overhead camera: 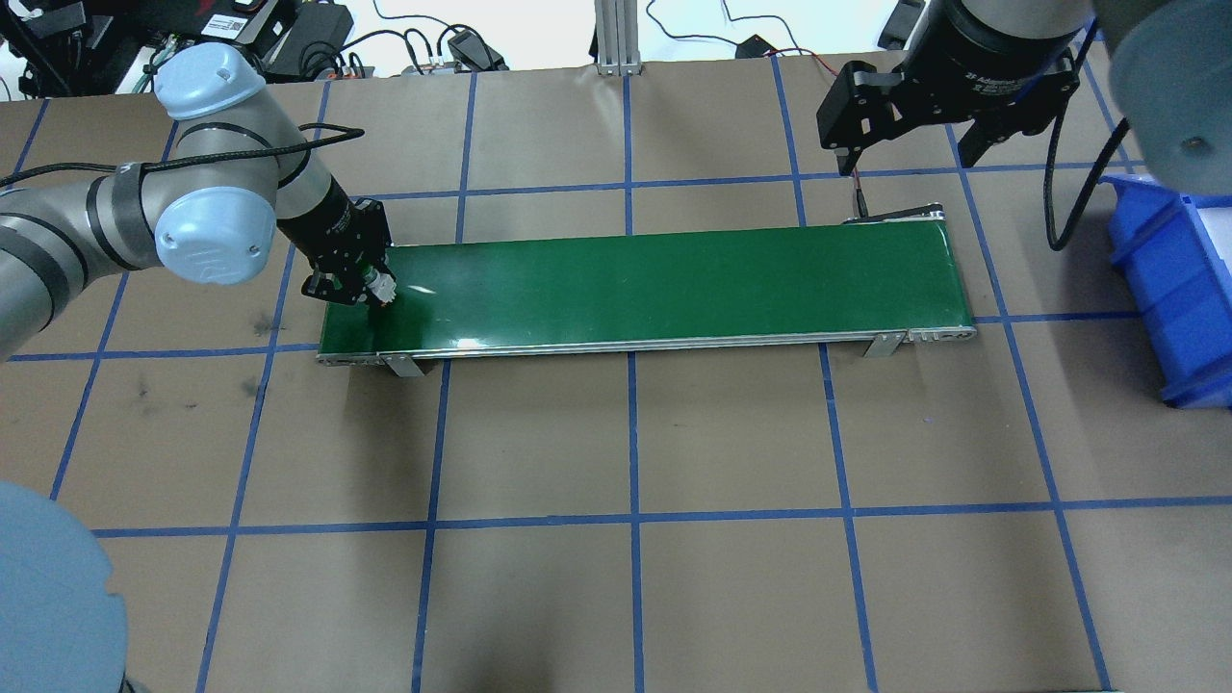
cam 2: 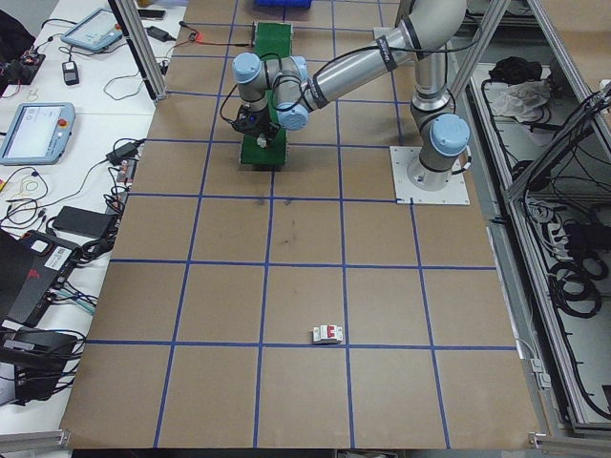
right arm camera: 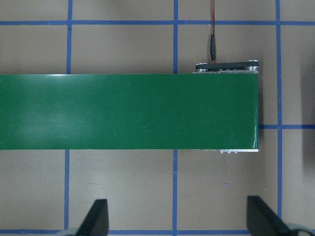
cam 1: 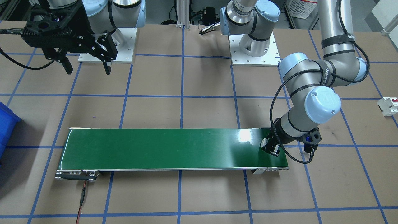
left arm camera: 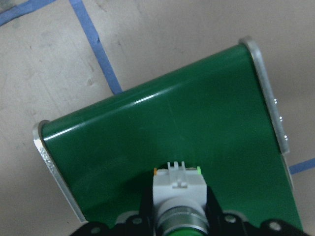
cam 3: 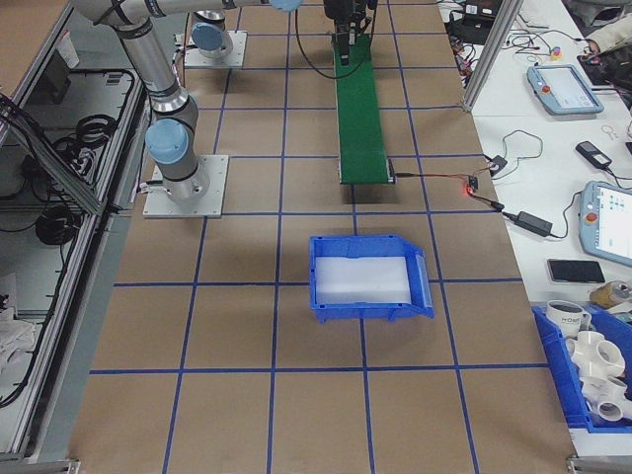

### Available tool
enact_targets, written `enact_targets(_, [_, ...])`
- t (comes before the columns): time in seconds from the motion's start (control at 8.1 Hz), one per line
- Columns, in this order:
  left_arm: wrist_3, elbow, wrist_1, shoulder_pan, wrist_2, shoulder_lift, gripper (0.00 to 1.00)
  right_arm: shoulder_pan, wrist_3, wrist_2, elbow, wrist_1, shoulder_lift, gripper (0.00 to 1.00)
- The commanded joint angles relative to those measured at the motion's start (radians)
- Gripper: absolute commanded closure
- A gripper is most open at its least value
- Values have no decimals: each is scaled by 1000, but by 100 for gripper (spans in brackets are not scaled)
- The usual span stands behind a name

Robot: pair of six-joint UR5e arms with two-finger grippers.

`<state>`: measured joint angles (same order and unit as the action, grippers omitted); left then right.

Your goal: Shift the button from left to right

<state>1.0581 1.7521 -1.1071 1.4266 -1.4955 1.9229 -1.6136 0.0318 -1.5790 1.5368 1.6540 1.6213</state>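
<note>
The left claw [overhead camera: 371, 292] is clenched on the button [left arm camera: 178, 192], holding it low over the left end of the green conveyor belt [overhead camera: 654, 284], presumably to set it down for carriage rightward. The right claw [cam 1: 85, 67] hangs released above the belt's right end, near the blue bin [overhead camera: 1179, 289], likely waiting to collect.

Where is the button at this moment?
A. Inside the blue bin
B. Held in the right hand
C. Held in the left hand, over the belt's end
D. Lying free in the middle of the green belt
C: the left hand is closed on the button above the end of the green belt, while the right hand is open and empty.
</note>
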Motion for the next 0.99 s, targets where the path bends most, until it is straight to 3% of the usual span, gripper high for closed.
enact_targets(0.0, [2,-2,-2,0,10,1,1,0,0,1,2,0,0,0])
enact_targets(0.49, [-3,-20,-61,0,4,-15,0,0,0,-1,2,0,0,0])
enact_targets(0.86, [-38,-172,-201,-5,-9,-24,0,-2,0,10,0,0,0,0])
